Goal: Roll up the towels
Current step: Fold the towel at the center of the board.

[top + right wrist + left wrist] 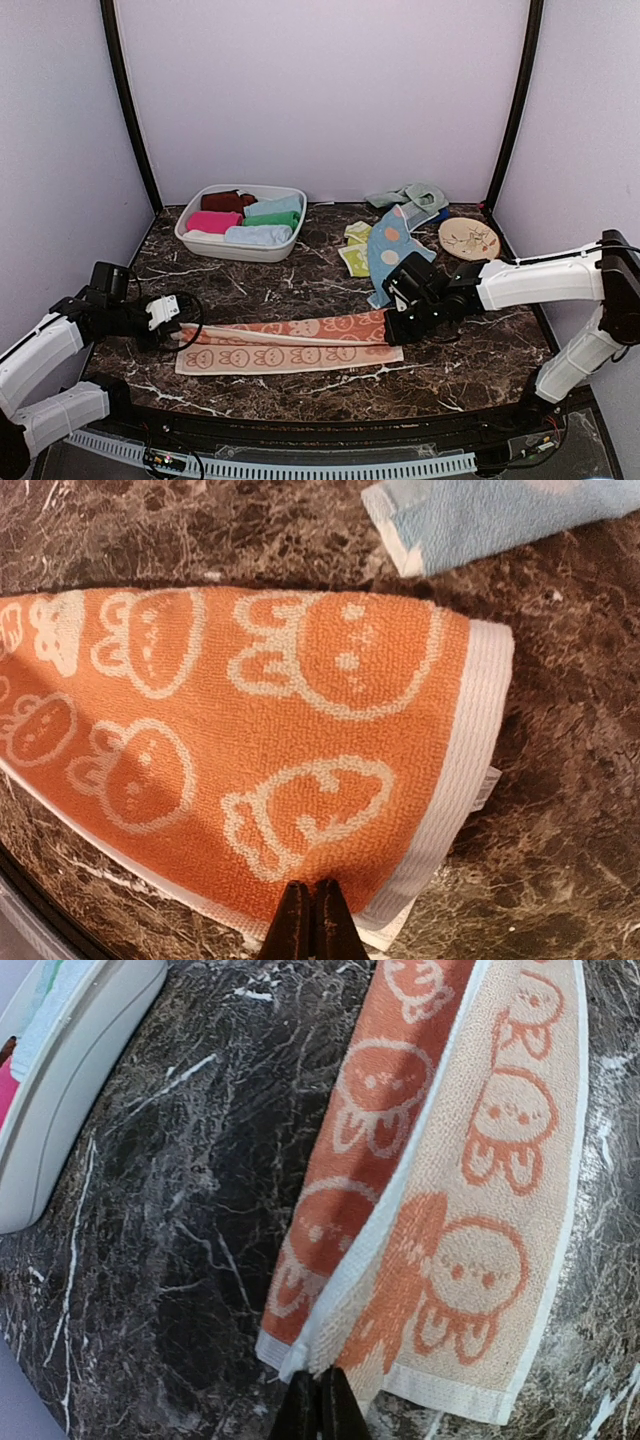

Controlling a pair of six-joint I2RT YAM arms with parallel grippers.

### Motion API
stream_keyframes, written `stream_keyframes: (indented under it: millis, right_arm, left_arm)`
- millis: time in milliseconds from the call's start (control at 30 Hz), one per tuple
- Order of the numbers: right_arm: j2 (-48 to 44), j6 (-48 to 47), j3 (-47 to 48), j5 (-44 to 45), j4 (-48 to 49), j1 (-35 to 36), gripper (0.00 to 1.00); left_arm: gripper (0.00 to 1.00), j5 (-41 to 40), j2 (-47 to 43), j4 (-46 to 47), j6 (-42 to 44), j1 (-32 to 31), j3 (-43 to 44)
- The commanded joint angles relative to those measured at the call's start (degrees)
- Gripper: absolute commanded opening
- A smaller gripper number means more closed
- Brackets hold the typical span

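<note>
The peach-orange towel (290, 345) lies stretched lengthwise across the near middle of the counter (300, 290), running left to right between the two arms. It shows as two long bands. The near band is the paler face and rests flat on the dark marble. The far band is the deeper orange face, raised at both ends and doubled over toward the near band.

The left pincer (320, 1405) is pressed together on the left end of the towel. Its black fingertips meet at the white hem, at the corner where the two faces join.

The right pincer (312, 920) is pressed together on the right end. Its fingertips nip the long edge of the deep-orange face, just beside the white hemmed end.

Behind the right pincer, a light-blue towel (392, 245) with orange and cream spots lies loose. A yellow-green towel (355, 248) touches its left side. A mint towel (410, 193) lies crumpled near the back wall.

The white tub (205, 238) stands at the far left of centre and holds several rolled towels (250, 215). The beige disc (468, 238) rests flat at the far right.
</note>
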Motion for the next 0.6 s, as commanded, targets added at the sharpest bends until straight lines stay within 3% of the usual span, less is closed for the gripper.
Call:
stream_keyframes:
  millis: [0, 67, 200, 267, 333, 467, 567]
  right_arm:
    - [-0.05, 2.29, -2.89, -0.38, 0.30, 0.97, 0.00]
    - [0.25, 2.47, -3.35, -0.67, 0.52, 1.68, 0.01]
    - [-0.91, 1.99, -4.30, -1.66, -0.08, 1.71, 0.18]
    - [-2.44, 1.58, -4.02, -1.23, -2.34, 1.64, 0.40]
    - [-4.12, 0.51, -2.98, -0.34, -4.71, 0.99, 0.53]
    - [-6.15, -1.74, 0.86, -0.84, -6.95, -1.53, 0.66]
    - [-4.94, -3.74, 5.42, -1.35, -8.11, -3.20, 0.66]
  left_arm:
    - [0.00, -1.43, -1.95, -5.24, 1.54, 0.48, -3.12]
    - [0.06, -0.56, -2.82, -7.22, 1.50, 0.51, -3.58]
    - [0.23, -0.09, -4.77, -11.42, 2.40, 0.50, -3.32]
    - [0.40, -1.08, -5.94, -12.48, 2.93, 0.53, -2.58]
    - [0.49, -1.06, -7.09, -13.87, 4.31, 0.50, -1.31]
    - [0.55, 0.98, -7.67, -14.73, 5.45, 0.54, 2.32]
    - [0.55, 3.46, -5.29, -16.37, 6.11, 0.54, 5.84]
